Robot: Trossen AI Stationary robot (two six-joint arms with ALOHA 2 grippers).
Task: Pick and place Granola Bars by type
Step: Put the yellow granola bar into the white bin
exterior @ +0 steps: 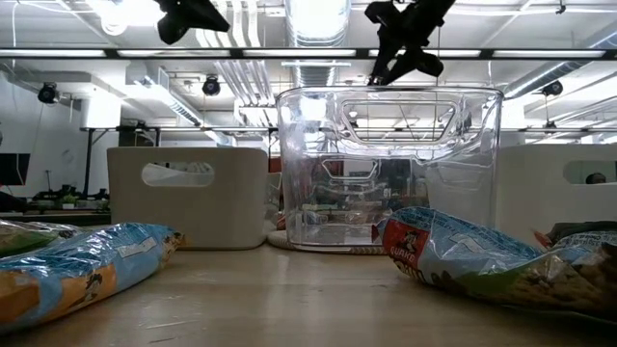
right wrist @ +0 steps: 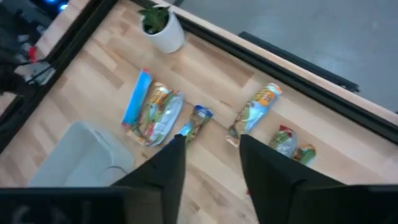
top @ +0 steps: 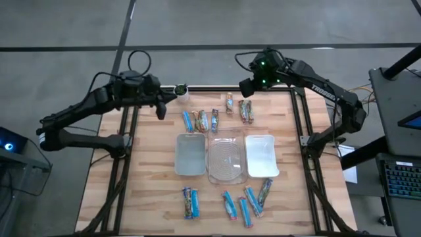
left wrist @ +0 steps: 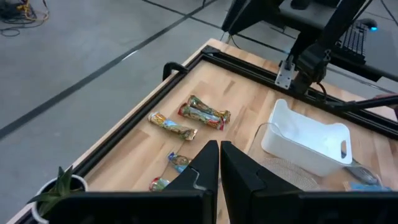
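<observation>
Granola bars in shiny wrappers lie flat on the wooden table in two rows. The far row [top: 214,118] lies beyond three trays and the near row [top: 230,203] in front of them. My right gripper [right wrist: 208,155] hovers open above the far row, over a blue-ended bar [right wrist: 194,122] and a tan bar [right wrist: 256,109], with nothing between its fingers. My left gripper [left wrist: 219,168] is shut and empty, held high over the table's far left near the plant pot [top: 182,92]. From there it looks across at the far-row bars [left wrist: 202,114].
A grey tray [top: 191,155], a clear tray [top: 227,158] and a white tray [top: 261,156] stand side by side at mid-table. The white pot with a green plant sits at the far edge. A black frame [top: 299,125] borders the tabletop.
</observation>
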